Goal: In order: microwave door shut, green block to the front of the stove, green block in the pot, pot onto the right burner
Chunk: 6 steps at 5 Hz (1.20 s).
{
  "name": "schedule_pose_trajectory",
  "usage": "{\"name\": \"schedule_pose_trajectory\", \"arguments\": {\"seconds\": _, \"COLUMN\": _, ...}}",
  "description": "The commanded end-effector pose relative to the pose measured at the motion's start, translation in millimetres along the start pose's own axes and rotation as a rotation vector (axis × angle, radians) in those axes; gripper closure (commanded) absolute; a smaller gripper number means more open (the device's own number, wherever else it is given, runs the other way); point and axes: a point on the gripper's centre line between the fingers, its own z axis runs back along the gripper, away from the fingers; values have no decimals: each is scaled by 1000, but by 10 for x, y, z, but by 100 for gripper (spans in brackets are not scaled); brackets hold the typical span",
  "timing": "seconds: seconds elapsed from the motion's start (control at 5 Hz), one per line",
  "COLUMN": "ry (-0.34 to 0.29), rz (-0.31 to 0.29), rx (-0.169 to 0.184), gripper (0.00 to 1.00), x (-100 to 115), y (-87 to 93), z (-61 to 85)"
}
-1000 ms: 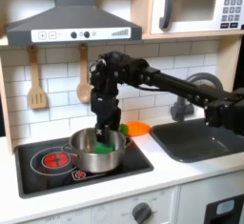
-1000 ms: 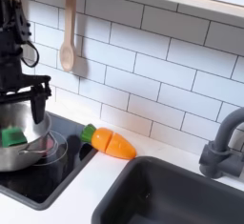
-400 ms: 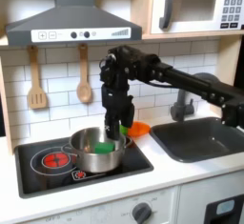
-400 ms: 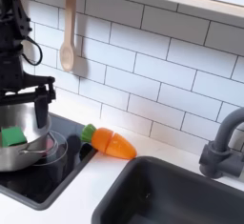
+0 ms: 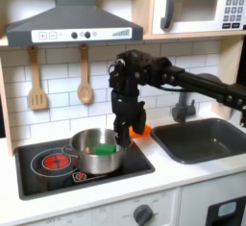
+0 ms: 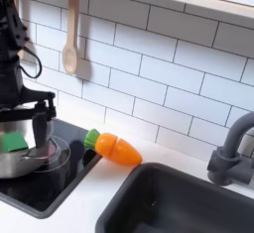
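Observation:
The shiny steel pot (image 5: pixel 94 151) stands on the black stove (image 5: pixel 38 175), right of the bare left-hand red ring (image 5: pixel 57 160). The green block (image 5: pixel 103 149) lies inside it. My gripper (image 5: pixel 123 134) points straight down at the pot's right rim and looks open, holding nothing. In the second exterior view the pot (image 6: pixel 22 158) sits at the left edge with the green block (image 6: pixel 12 141) in it, one of the fingers (image 6: pixel 40 128) reaches down just inside the rim, and part of the right burner (image 6: pixel 62 156) shows beside the pot. The microwave door (image 5: pixel 192 7) is shut.
An orange toy vegetable (image 6: pixel 117 150) with a green tip lies on the counter between the stove and the sink (image 5: pixel 202 138). A wooden spoon (image 5: pixel 84 76) and a spatula (image 5: pixel 36 81) hang on the tiled wall. A faucet (image 6: pixel 230 158) stands behind the sink.
My gripper has moved from over the middle of the pot to its right rim in the first exterior view and come up a little. The pot and green block have barely shifted.

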Motion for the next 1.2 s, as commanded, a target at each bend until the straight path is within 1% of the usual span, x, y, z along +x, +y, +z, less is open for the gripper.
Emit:
{"name": "schedule_pose_trajectory", "arguments": {"seconds": 0.0, "ry": 42, "rz": -61, "rx": 7, "gripper": 0, "x": -282, "y": 49, "z": -69}}
{"name": "schedule_pose_trajectory", "arguments": {"seconds": 0.2, "ry": 53, "rz": -88, "rx": 10, "gripper": 0, "x": -417, "y": 89, "z": -100}}
{"name": "schedule_pose_trajectory", "arguments": {"seconds": 0.4, "ry": 50, "rz": -133, "rx": -17, "gripper": 0, "x": -481, "y": 64, "z": -103}}
{"name": "schedule_pose_trajectory", "arguments": {"seconds": 0.6, "ry": 30, "rz": -148, "rx": -40, "gripper": 0, "x": -495, "y": 83, "z": -109}}
{"name": "schedule_pose_trajectory", "arguments": {"seconds": 0.8, "ry": 30, "rz": -160, "rx": -39, "gripper": 0, "x": -506, "y": 53, "z": -99}}
{"name": "schedule_pose_trajectory", "arguments": {"seconds": 1.0, "ry": 30, "rz": -161, "rx": -39, "gripper": 0, "x": -507, "y": 61, "z": -97}}
